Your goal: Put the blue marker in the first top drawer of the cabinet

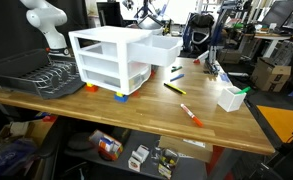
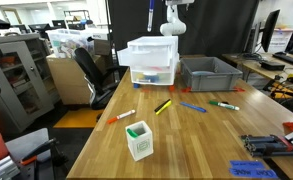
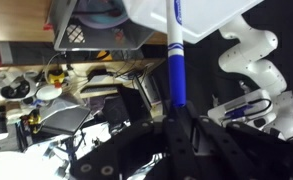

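- Gripper (image 3: 176, 128) fingers are nearly closed and pinch the blue marker (image 3: 176, 75) by one end. The marker stands upright, straight out from between the fingertips.
- Past the marker's far end, the wrist view shows the white wall of the first top drawer (image 3: 191, 20). The marker tip overlaps it in the picture; whether the tip is inside the drawer or above it cannot be told from there.
- In an exterior view the marker (image 2: 151, 15) hangs vertically over the cabinet (image 2: 153, 62), clear of its top. The fingers holding it are cut off by the upper edge of that view.
- In an exterior view the first top drawer (image 1: 158, 47) is pulled well out of the cabinet (image 1: 108, 60), jutting towards the middle of the tabletop (image 1: 136, 115). The two drawers below sit flush. The marker is hard to pick out there against the cluttered background.
- The cabinet stands at one end of the tabletop, just beside the dish rack (image 1: 31, 72), which fills the corner at that end.
- Only the wrist view shows the grip itself. Only the exterior views show how the cabinet sits on the table.
- Loose on the open middle of the tabletop, well apart from the cabinet, lie a yellow marker (image 2: 163, 105) and an orange marker (image 2: 124, 115). A white cup (image 2: 138, 140) stands nearer the opposite end.
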`<state>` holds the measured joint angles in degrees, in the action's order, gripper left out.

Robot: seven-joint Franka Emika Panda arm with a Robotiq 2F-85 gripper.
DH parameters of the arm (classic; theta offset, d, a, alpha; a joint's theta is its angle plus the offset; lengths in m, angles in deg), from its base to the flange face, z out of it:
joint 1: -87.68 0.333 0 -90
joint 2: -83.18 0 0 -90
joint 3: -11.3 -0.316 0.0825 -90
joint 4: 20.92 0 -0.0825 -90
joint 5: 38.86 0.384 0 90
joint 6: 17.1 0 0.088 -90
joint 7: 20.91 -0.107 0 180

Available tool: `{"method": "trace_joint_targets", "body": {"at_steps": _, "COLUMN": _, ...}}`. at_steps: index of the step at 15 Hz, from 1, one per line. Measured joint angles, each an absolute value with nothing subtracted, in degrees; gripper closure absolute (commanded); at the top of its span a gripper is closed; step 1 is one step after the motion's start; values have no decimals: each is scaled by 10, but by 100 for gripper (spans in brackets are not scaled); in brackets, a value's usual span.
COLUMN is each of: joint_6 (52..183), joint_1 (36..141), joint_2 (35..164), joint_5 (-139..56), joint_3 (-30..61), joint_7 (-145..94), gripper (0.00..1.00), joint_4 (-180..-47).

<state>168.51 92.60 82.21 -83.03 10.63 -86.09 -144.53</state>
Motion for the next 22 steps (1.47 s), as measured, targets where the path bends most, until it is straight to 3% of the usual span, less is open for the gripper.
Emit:
{"method": "trace_joint_targets", "body": {"at_steps": 5, "joint_6": 1745, "joint_1": 939, "joint_2": 939, "joint_5": -742, "joint_3": 67, "joint_7": -820, "gripper": 97, "joint_4": -1438}}
{"method": "trace_joint_targets", "body": {"at_steps": 9, "joint_6": 1745, "joint_1": 901, "joint_2": 951, "joint_5": -744, "joint_3": 38, "joint_7": -822, "gripper": 97, "joint_4": -1426}}
{"method": "trace_joint_targets", "body": {"at_steps": 10, "joint_6": 1745, "joint_1": 891, "joint_2": 950, "joint_5": -744, "joint_3": 34, "joint_7": -822, "gripper": 63, "joint_4": -1425}}
{"method": "trace_joint_targets", "body": {"at_steps": 12, "joint_6": 1742, "joint_1": 866, "joint_2": 951, "joint_5": -746, "joint_3": 18, "joint_7": -822, "gripper": 56, "joint_4": -1426}}
{"method": "trace_joint_targets", "body": {"at_steps": 19, "joint_6": 1737, "joint_1": 751, "joint_2": 962, "joint_5": -746, "joint_3": -99, "joint_7": -835, "gripper": 5, "joint_4": -1467}}
{"method": "trace_joint_targets", "body": {"at_steps": 20, "joint_6": 1738, "joint_1": 734, "joint_2": 960, "joint_5": -746, "joint_3": -112, "joint_7": -835, "gripper": 0, "joint_4": -1467}}
{"method": "trace_joint_targets", "body": {"at_steps": 22, "joint_6": 1739, "joint_1": 699, "joint_2": 951, "joint_5": -750, "joint_3": -143, "joint_7": -835, "gripper": 0, "joint_4": -1467}}
